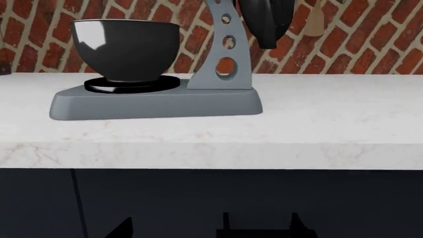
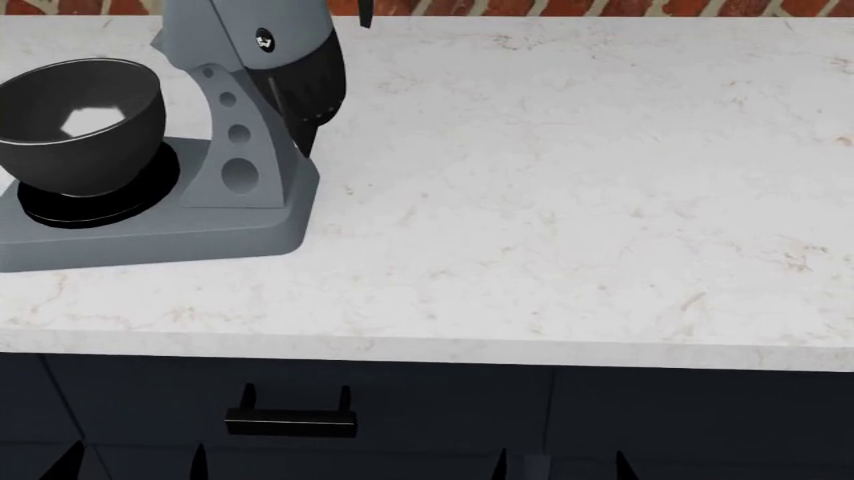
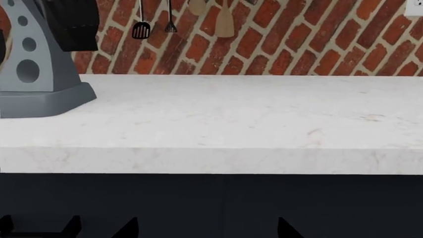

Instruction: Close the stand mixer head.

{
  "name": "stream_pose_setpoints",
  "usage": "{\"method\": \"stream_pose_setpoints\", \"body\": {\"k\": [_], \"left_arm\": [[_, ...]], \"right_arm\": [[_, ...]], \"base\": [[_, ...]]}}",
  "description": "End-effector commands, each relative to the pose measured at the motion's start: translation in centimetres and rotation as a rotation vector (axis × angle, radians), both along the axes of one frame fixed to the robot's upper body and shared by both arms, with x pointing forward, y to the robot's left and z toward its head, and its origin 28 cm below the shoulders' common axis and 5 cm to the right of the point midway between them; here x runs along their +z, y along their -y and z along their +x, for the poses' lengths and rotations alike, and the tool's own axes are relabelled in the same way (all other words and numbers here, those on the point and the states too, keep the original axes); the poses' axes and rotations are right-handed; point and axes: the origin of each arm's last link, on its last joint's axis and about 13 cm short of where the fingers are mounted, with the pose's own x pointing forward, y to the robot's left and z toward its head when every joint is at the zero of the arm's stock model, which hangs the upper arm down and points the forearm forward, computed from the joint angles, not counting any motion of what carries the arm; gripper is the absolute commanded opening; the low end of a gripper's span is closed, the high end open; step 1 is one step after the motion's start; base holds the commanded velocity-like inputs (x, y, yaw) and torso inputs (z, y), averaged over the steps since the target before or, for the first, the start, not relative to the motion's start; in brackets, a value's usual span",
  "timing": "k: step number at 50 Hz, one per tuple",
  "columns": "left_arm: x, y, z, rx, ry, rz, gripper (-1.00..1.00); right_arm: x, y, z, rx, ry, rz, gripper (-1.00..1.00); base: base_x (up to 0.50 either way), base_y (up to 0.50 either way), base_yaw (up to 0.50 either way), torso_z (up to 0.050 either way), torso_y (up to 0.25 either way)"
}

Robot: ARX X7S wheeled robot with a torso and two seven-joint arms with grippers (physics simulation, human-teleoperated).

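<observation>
The stand mixer head is tilted up at the back left of the counter. Its blue-grey body carries a small round knob and a glossy black ridged end cap that hangs behind the neck. The cap also shows in the left wrist view and in the right wrist view. My left gripper and right gripper are both open and empty, low in front of the dark cabinet, below the counter edge and well away from the mixer. Only their fingertips show.
The dark mixing bowl sits on the flat grey base with its holed neck. The white marble counter stretches right. A black drawer handle is on the cabinet. Utensils hang on the brick wall.
</observation>
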Motion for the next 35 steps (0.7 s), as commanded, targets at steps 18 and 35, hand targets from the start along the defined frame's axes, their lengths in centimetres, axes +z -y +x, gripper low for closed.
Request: {"method": "stream_pose_setpoints", "body": {"k": [18, 35], "left_arm": [[14.9, -1.7, -2.1, -0.029, 0.053, 0.074, 1.0], [14.6, -2.5, -2.5, -0.003, 0.002, 0.135, 1.0]], "right_arm": [[13.6, 1.0, 0.5, -0.015, 0.113, -0.058, 1.0], [13.2, 1.7, 0.4, -0.037, 0.062, -0.088, 1.0]], "base": [[0.0, 0.0, 0.0, 0.0, 0.0], [0.0, 0.0, 0.0, 0.0, 0.0]]}}
